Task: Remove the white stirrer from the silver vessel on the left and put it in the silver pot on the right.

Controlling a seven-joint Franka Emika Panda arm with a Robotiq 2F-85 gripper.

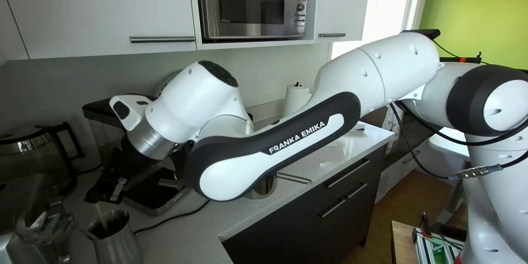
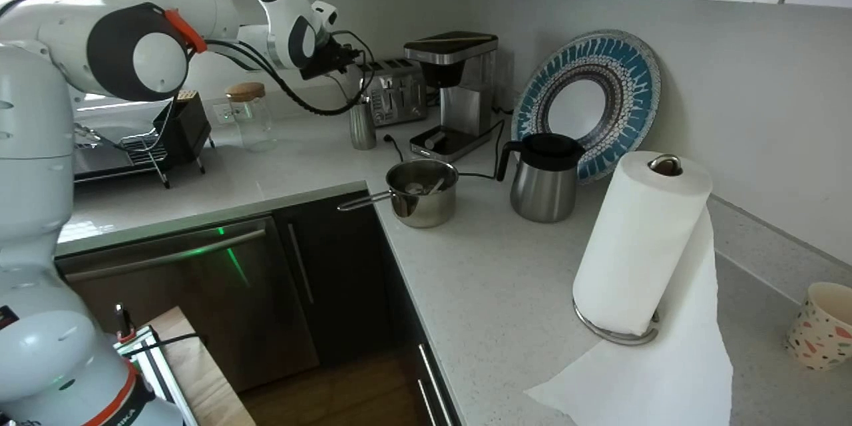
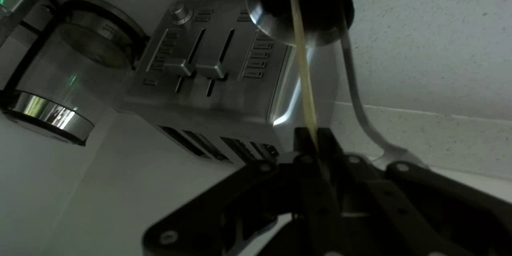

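On the tabletop (image 2: 492, 309) you have the silver pot (image 2: 432, 212), upright near the inner corner; apart from it, upright too, stands the silver vessel (image 1: 119, 248); above that, your fingers (image 3: 329, 144) pinch the pale stirrer (image 3: 304, 70), which slants down, its lower end inside the vessel's mouth.

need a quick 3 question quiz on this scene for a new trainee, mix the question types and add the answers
1. Fill in: in the wrist view, a slotted ____ shows beside the silver vessel.
2. True or false: the gripper is closed on the pale stirrer.
3. The stirrer's lower end is in: a) the silver pot, b) the silver vessel, c) the glass jar.

Key: 1. toaster; 2. true; 3. b
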